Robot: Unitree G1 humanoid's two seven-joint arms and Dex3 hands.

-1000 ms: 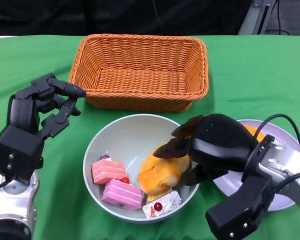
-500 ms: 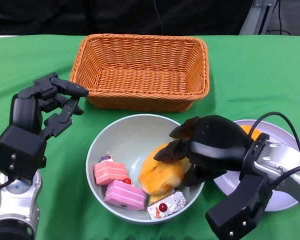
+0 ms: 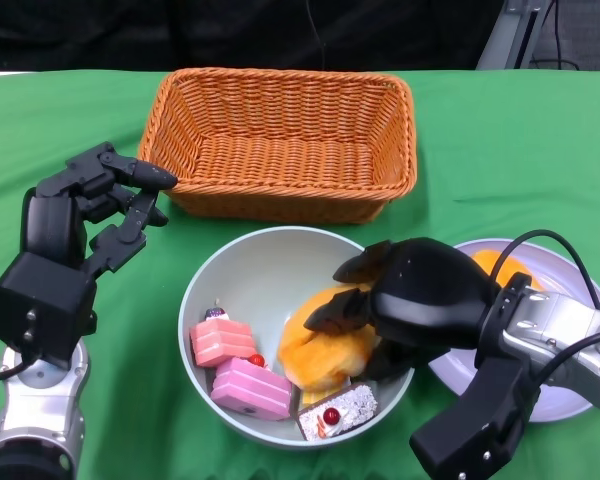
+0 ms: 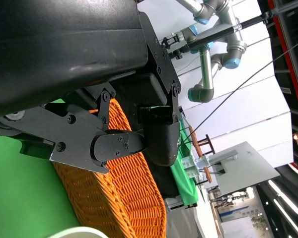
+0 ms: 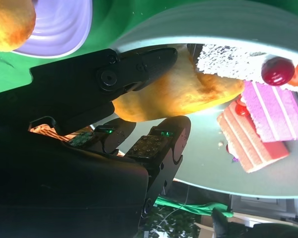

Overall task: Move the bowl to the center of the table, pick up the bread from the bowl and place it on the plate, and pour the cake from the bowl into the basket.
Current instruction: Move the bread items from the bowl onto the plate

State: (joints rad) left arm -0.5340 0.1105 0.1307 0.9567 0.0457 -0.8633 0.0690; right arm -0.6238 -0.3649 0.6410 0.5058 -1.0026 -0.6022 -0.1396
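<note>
Head and right wrist views show fingers (image 5: pixel 139 67) open around bread (image 5: pixel 184 94)

No text, label or number can be read anywhere

The robot's black many-fingered right hand (image 3: pixel 412 305) on its silver forearm reaches leftward, fingers (image 5: pixel 139 67) open around the bread. The black left hand (image 3: pixel 90 215) is raised, fingers closed, holding nothing.

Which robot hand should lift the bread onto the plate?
The right hand: its fingers are already around the bread in the bowl, beside the plate. The left hand hovers closed, away.
</note>
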